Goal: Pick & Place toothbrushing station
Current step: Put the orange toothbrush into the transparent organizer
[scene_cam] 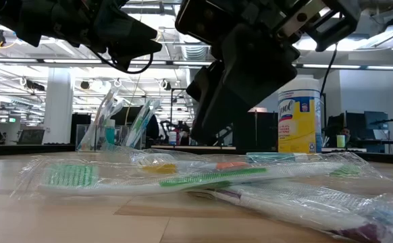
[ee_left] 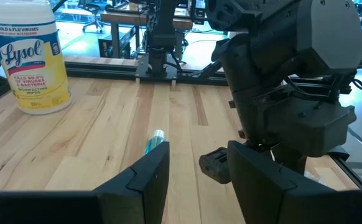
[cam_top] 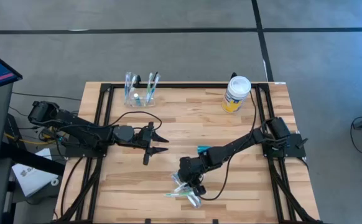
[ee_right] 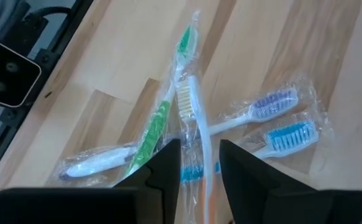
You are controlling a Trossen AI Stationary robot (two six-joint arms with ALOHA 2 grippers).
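Observation:
A clear cup (cam_top: 139, 98) stands on its base at the table's far edge, with several toothbrushes (cam_top: 150, 84) upright in it. Several wrapped toothbrushes (ee_right: 162, 118) lie crossed in a pile (cam_top: 184, 194) near the front edge. My right gripper (ee_right: 199, 155) slants down over that pile, open. Its fingers stand on either side of a white toothbrush (ee_right: 192, 109) with yellow bristles. A small teal tube (cam_top: 203, 149) lies flat beside the right arm. My left gripper (cam_top: 159, 142) hovers open left of centre, holding nothing. My right gripper comes at the pile slanting down from the table's right, with its fingers along the white toothbrush's handle (ee_right: 204, 163). I cannot tell whether the fingertips (ee_right: 168, 158) touch the handle or its wrapper.
A white-lidded jar with a yellow label (cam_top: 237, 93) stands at the far right. Black frame rails (cam_top: 100, 112) run along both sides of the board. A purple-bristled (ee_right: 274, 102) and a blue-bristled brush (ee_right: 290, 137) lie at the pile's edge.

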